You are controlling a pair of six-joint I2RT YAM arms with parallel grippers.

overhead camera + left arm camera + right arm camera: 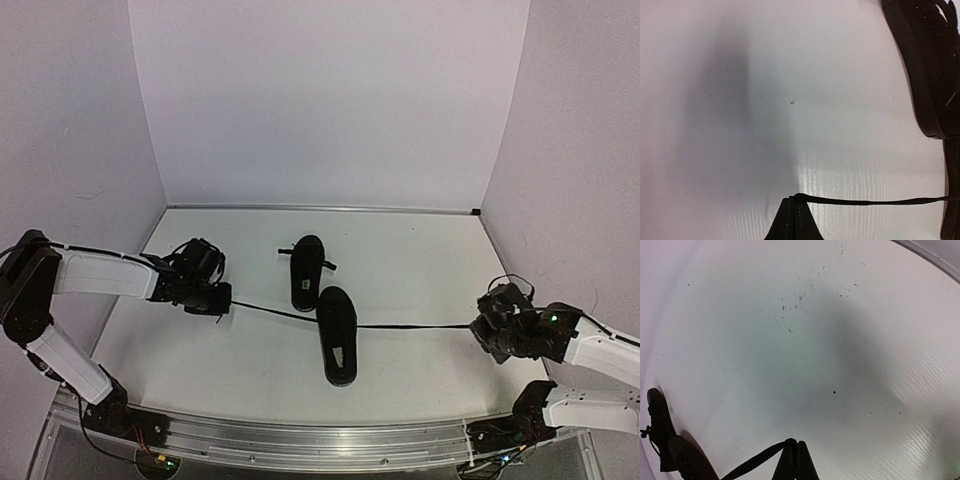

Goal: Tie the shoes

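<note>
Two black shoes lie mid-table: the far shoe point(307, 270) and the near shoe point(337, 335). A thin black lace point(415, 326) runs taut across the near shoe, stretched out to both sides. My left gripper point(222, 304) is shut on the lace's left end; in its wrist view the closed tips point(796, 198) pinch the lace point(875, 202), which leads right to a shoe point(935, 65). My right gripper point(478, 326) is shut on the right end. In the right wrist view the lace point(750, 460) runs from the closed tips point(796, 443) towards the shoes point(660, 427).
White table point(420, 260) enclosed by pale walls at the back and both sides. A metal rail point(300, 440) with the arm bases runs along the near edge. The far shoe's lace ends stick out loose at its sides.
</note>
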